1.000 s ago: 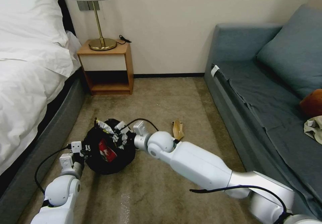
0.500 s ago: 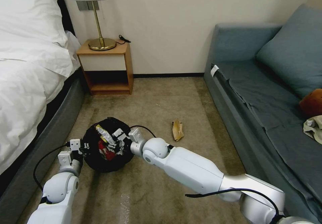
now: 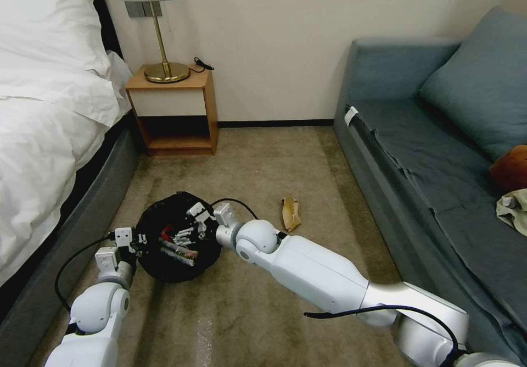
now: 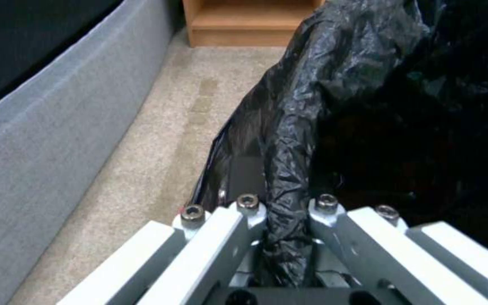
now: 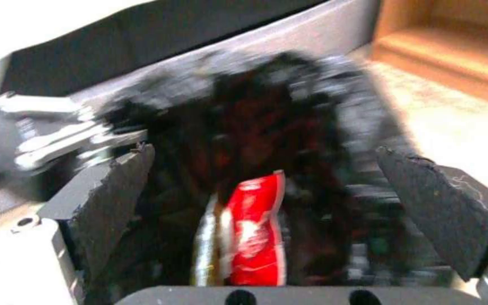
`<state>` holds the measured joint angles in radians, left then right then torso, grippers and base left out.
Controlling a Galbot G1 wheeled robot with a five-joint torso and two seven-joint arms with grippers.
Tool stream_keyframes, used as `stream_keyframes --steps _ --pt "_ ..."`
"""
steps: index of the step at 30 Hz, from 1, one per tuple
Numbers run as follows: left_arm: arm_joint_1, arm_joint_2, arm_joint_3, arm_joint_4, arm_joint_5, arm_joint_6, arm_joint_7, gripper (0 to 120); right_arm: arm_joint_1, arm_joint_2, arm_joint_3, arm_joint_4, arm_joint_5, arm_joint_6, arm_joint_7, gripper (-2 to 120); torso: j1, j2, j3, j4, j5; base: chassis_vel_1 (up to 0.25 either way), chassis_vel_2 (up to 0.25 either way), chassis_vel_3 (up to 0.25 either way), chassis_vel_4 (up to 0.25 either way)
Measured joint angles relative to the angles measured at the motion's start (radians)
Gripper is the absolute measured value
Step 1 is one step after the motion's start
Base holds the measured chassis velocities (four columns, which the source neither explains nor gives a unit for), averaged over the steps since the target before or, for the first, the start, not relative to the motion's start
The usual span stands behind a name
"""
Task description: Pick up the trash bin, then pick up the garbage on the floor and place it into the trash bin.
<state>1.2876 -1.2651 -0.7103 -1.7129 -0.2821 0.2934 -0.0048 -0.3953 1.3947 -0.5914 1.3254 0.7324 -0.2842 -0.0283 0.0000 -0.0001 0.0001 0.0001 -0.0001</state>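
My right gripper (image 3: 189, 234), reaching in from the right, has spread apart, dropping the white-and-yellow wrapper (image 3: 178, 250) into the trash bin (image 3: 159, 213); my left gripper (image 4: 281, 212) stays clamped on its bag; the paper bag (image 3: 291, 212) remains.

Glossy, crinkled black plastic bag (image 4: 334, 84) lines the round trash bin (image 3: 177, 238), catching light in its folds. Shiny red-and-white foil wrapper (image 5: 255, 231) gleams inside. Matt beige carpet (image 3: 258, 153) looks rough and short-piled. Smooth white plastic shells on the left end effector (image 4: 284, 237); right end effector (image 5: 264, 220) pads are coarse black rubber, frayed at the edges.
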Motion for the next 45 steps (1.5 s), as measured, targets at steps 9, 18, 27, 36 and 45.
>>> stream_keyframes --steps 9,18,27,36,45 --pt "-0.003 -0.001 -0.035 -0.026 -0.052 0.023 -0.009 1 -0.05 -0.01 0.167 -0.034 -0.034 0.004 0.13 100 0.0 0.0 0.0 0.0 0.0001 0.0 0.0 0.0 0.0" --pt "0.01 0.012 -0.082 -0.049 -0.067 0.02 -0.018 1 -0.146 -0.094 0.406 0.029 -0.053 -0.02 0.18 100 0.0 0.0 0.0 -0.0003 0.0002 0.0 0.0 0.0 0.0" --pt "0.051 0.027 -0.111 -0.066 -0.072 -0.005 -0.029 1 -0.29 -0.109 0.551 0.063 -0.132 -0.003 0.176 100 0.0 0.0 0.0 -0.0001 0.0002 0.0 0.0 0.0 0.0" --pt "0.089 0.07 -0.143 -0.101 -0.101 -0.005 -0.03 1 -0.413 -0.092 0.634 0.079 -0.181 0.028 0.156 100 0.0 0.0 0.0 0.0 0.0 0.0 0.0 0.0 0.0" --pt "0.133 0.09 -0.156 -0.148 -0.121 -0.002 -0.032 1 -0.525 -0.079 0.701 0.094 -0.242 0.059 0.131 100 0.0 0.0 0.0 0.0 0.0 0.0 0.0 0.0 0.0"
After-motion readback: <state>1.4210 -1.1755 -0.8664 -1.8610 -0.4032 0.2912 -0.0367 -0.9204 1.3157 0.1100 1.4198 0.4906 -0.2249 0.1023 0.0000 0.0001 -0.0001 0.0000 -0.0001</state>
